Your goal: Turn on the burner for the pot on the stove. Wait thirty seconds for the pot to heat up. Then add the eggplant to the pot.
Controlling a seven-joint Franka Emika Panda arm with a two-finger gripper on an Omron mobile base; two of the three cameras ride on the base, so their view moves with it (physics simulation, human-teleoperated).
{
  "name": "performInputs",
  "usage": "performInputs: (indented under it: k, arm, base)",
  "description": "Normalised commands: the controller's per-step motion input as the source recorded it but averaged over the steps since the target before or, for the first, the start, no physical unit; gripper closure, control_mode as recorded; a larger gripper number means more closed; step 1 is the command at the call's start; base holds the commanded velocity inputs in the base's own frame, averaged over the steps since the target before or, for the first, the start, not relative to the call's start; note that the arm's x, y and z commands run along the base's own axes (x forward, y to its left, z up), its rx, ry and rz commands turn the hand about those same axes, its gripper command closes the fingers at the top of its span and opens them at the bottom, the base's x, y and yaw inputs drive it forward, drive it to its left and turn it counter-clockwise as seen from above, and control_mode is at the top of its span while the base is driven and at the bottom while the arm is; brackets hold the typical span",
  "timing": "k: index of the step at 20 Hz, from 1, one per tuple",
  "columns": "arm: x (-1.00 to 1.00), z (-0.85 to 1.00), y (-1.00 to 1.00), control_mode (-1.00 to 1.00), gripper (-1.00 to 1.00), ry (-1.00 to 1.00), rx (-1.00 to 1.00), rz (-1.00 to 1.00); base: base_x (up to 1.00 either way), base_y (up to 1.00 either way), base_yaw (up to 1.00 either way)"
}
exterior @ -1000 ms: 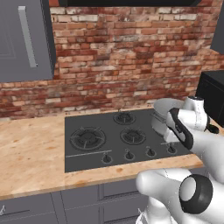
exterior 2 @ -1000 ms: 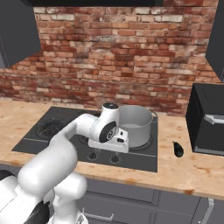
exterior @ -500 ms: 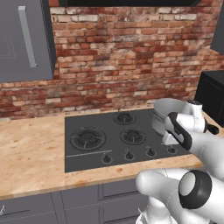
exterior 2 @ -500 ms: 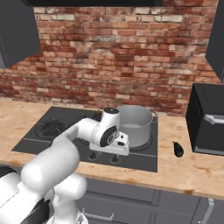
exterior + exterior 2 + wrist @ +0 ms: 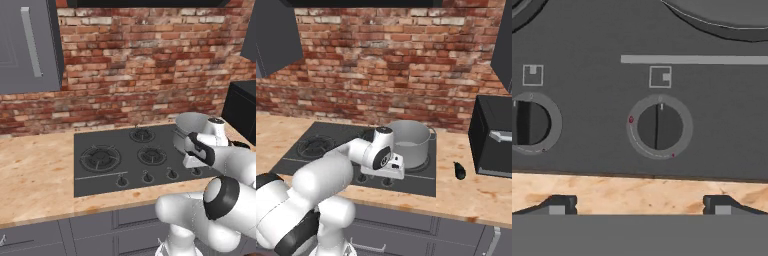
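Jaws spread wide, empty, above the stove [image 5: 110, 175] knob [image 5: 659, 127] near the pot [image 5: 410, 141].
Knob likely rigid, small, smooth; pinch across its raised centre bar. Eggplant [image 5: 459, 170] on the worktop [image 5: 476, 192], right.

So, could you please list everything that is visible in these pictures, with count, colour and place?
stove: one, dark grey, set in the wooden counter.
knobs: two close under the hand, black, along the stove's front edge.
pot: one, grey metal, on the stove's right burner.
eggplant: one, nearly black, on the counter right of the stove.
black appliance: one, on the counter at far right.
brick wall: red, behind the counter.
gripper: one, open, above the knobs.
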Motion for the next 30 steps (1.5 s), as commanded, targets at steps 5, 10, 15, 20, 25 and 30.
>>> performInputs:
  k: [5, 10, 15, 20, 25, 30]
  arm:
    - [0.3, -0.29, -0.11, -1.0, -1.0, 0.08, 0.0, 0.03]
    - [0.25, -0.2, -0.12, -1.0, -1.0, 0.01, 0.0, 0.04]
    - [0.11, -0.25, -0.11, -1.0, -1.0, 0.0, 0.0, 0.07]
    - [0.0, -0.22, 0.0, -1.0, -1.0, -0.02, 0.0, 0.05]
    - [0.0, -0.24, 0.0, -1.0, -1.0, -0.12, 0.0, 0.03]
    - [-0.15, -0.5, 0.18, -1.0, 1.0, -0.18, 0.0, 0.01]
  base:
    - [0.0, 0.0, 0.0]
    - [0.0, 0.0, 0.0]
    - [0.0, 0.0, 0.0]
    - [0.0, 0.0, 0.0]
    - [0.0, 0.0, 0.0]
    - [0.0, 0.0, 0.0]
